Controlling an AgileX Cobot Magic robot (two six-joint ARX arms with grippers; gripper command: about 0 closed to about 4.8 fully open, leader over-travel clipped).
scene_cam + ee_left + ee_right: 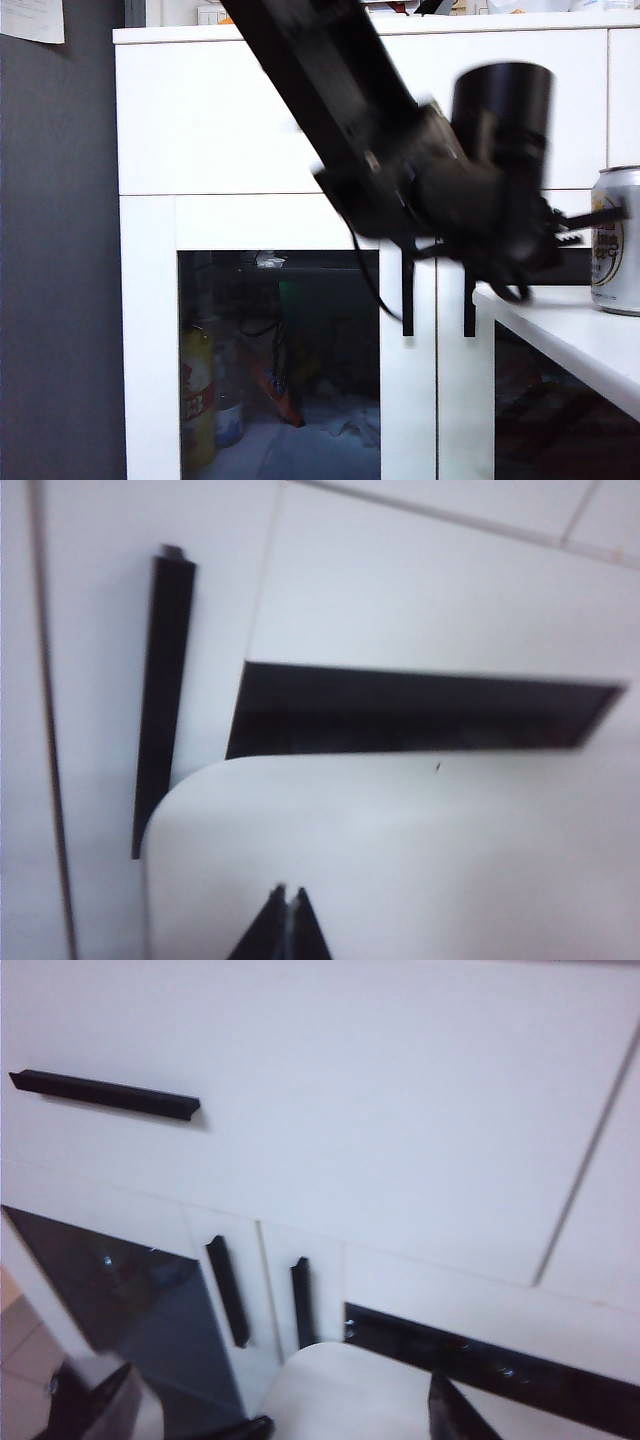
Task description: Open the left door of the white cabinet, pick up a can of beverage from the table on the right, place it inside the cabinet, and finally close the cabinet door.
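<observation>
The left gripper (287, 925), pinched shut and empty, hovers over the plain white table (400, 860). The right gripper (270, 1405) gapes empty before the tall white cabinet (400, 1110). The silver aluminium can's (617, 240) label lettering is unreadable.

dark grey wall (60, 260) left, paper sheet (32, 20) pinned at its top.

Arm (330, 90): matte black boxy link, cylindrical wrist housing, small screw, thin looping black cables, slim black tapered fingers (268, 932); detail blurred, possibly ribbed.
</observation>
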